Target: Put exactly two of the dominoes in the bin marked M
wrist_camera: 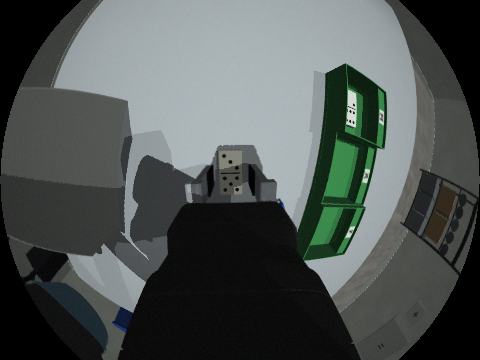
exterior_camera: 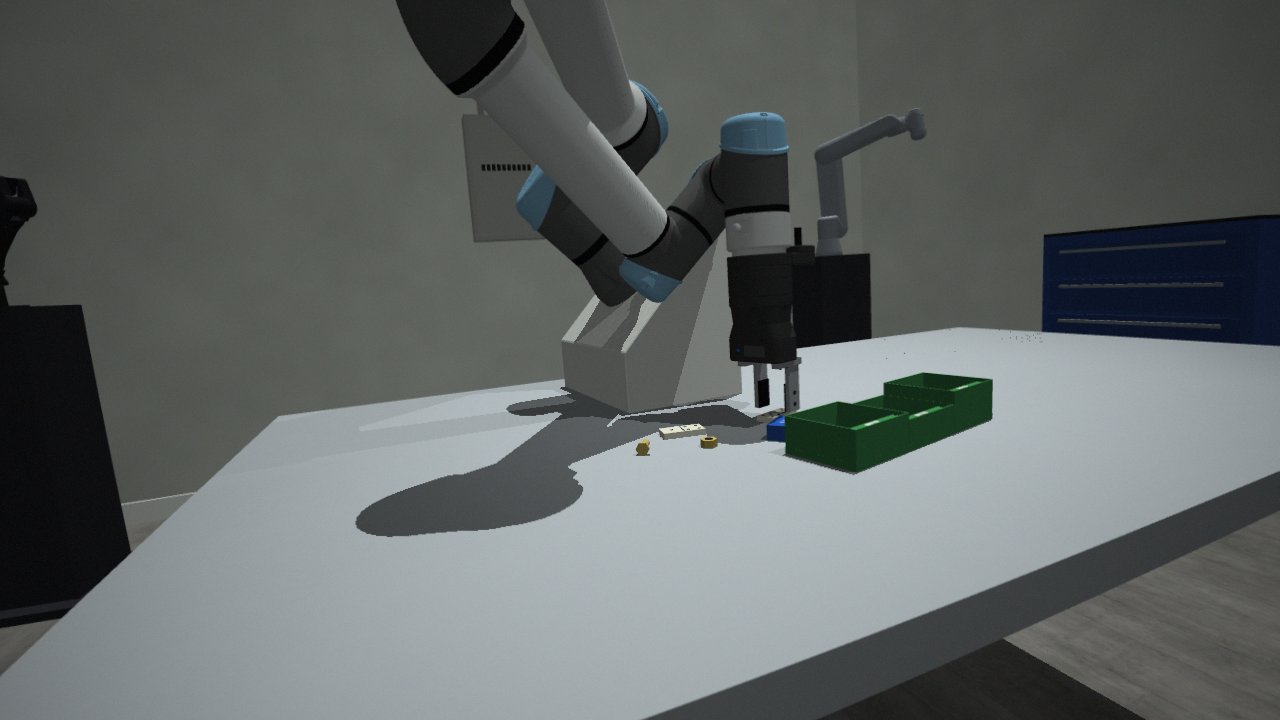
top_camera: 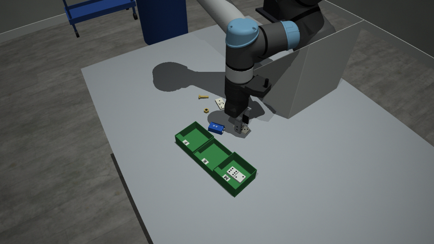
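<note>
My gripper (top_camera: 241, 127) (exterior_camera: 776, 401) (wrist_camera: 231, 174) is open and down at the table, with its fingers on either side of a grey-white domino (top_camera: 245, 130) (wrist_camera: 230, 175) that lies flat just behind the row of bins. The fingers stand apart from it. A second domino (top_camera: 236, 174) (wrist_camera: 351, 108) lies inside the green bin marked M (top_camera: 243, 187) (wrist_camera: 331, 100), the nearest end of the row. A third domino (top_camera: 220, 103) (exterior_camera: 682, 431) lies on the table further back.
Green bins F (top_camera: 182, 145) and R (top_camera: 198, 160) join bin M in one row (exterior_camera: 850, 440). A blue battery (top_camera: 216, 127) (exterior_camera: 775, 428) lies beside bin F, close to my gripper. A brass nut (top_camera: 206, 110) (exterior_camera: 708, 441) and a bolt (top_camera: 203, 96) (exterior_camera: 642, 446) lie further back. The arm's grey base block (top_camera: 303, 75) stands on the right.
</note>
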Tool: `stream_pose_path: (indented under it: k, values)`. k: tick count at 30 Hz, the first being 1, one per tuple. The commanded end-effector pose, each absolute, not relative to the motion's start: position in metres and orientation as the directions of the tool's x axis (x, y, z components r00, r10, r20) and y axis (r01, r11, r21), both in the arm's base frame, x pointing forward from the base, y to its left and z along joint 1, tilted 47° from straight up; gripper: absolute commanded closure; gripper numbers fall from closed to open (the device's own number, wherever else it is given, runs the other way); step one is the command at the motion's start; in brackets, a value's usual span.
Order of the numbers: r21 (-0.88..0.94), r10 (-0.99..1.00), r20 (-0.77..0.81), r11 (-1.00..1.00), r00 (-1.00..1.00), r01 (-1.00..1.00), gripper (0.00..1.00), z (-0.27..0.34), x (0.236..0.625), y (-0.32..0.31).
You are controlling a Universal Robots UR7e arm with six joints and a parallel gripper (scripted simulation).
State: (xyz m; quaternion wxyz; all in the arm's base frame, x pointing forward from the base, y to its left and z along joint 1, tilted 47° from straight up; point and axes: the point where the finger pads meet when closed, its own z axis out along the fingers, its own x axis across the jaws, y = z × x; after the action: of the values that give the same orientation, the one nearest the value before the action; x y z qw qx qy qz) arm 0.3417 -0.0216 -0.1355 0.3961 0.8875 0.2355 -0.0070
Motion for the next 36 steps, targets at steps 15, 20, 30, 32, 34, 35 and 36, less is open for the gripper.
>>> stream_pose_path:
  k: [15, 20, 30, 32, 34, 35, 36]
  values:
    - [0.700, 0.414, -0.197, -0.575, 0.889, 0.423, 0.21, -0.1426, 0.3433, -0.0291]
    - [0.700, 0.414, -0.197, -0.575, 0.889, 0.423, 0.21, -0.1426, 0.3433, -0.0291]
    - [0.700, 0.414, -0.197, -0.575, 0.889, 0.423, 0.51, -0.1425, 0.3433, -0.0290]
    - [0.700, 0.414, -0.197, -0.575, 0.889, 0.423, 0.51, -0.1425, 0.3433, -0.0290]
    - [0.700, 0.414, -0.197, -0.575, 0.889, 0.423, 0.51, -0.1425, 0.3433, -0.0290]
    - [0.700, 0.414, -0.197, -0.575, 0.889, 0.423, 0.51, -0.1425, 0.3433, -0.0290]
    - [0.700, 0.414, -0.197, -0.575, 0.889, 0.423, 0.51, -0.1425, 0.3433, -0.0290]
